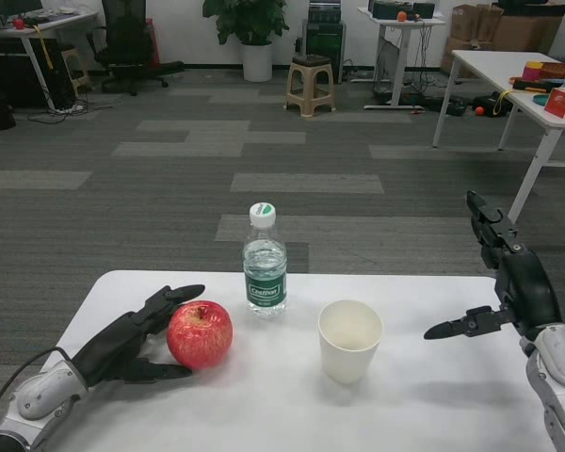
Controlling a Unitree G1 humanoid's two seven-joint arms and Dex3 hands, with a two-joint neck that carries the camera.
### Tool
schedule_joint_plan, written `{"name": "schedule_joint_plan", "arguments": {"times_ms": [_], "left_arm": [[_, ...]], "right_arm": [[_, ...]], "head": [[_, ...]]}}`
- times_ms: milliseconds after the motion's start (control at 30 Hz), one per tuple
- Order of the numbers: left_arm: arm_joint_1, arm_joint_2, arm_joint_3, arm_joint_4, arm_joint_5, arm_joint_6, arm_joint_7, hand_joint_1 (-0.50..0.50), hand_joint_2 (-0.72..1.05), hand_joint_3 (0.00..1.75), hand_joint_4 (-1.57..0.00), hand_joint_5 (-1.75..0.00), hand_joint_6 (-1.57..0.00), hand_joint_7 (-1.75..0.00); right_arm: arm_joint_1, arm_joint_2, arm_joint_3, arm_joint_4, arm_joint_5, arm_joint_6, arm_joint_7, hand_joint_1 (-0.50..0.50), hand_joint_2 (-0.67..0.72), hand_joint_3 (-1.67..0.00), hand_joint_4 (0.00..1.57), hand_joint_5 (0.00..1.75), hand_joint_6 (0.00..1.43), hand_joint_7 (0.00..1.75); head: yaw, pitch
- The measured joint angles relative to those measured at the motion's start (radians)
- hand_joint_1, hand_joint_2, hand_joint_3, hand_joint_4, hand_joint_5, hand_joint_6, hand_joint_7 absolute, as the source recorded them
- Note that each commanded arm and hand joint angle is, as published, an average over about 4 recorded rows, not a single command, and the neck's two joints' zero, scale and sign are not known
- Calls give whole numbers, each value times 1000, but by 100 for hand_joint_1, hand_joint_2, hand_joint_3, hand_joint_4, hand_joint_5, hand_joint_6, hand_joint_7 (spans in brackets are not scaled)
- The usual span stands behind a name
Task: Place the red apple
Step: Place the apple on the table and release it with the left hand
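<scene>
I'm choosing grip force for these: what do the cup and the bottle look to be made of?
The cup looks like paper: matte, off-white, opaque, with a thin rolled rim, though thin plastic can't be ruled out. The bottle looks like clear, glossy thin plastic, since you see through its ribbed wall, with a white cap and a green label band.
</scene>
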Motion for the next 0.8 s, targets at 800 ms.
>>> {"name": "schedule_joint_plan", "arguments": {"times_ms": [800], "left_arm": [[15, -2, 93, 7, -43, 1, 2, -50, 36, 0, 0, -31, 0, -16]], "right_arm": [[0, 3, 0, 0, 0, 0, 0, -49, -10, 0, 0, 0, 0, 7]], "head": [[12, -2]]}}
